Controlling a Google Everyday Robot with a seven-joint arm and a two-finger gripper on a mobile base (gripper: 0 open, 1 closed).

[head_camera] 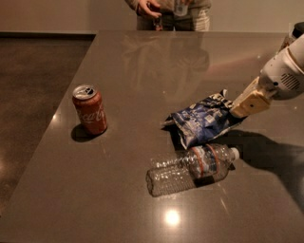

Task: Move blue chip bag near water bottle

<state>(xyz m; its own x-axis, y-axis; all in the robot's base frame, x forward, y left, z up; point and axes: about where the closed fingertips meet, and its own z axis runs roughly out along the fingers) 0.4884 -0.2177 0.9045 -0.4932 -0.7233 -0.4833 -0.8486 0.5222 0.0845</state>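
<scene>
The blue chip bag [203,119] is dark blue foil with white lettering. It hangs tilted just above and behind the water bottle [190,169], which lies on its side on the table with its white cap to the right. My gripper [236,108] comes in from the right and is shut on the bag's right end, holding it low over the table. The bag's lower edge is close to the bottle's label band; I cannot tell if they touch.
A red Coca-Cola can [90,109] stands upright at the left of the brown table [142,66]. A person [168,13] stands at the table's far edge. The table's left edge runs diagonally beside the dark floor.
</scene>
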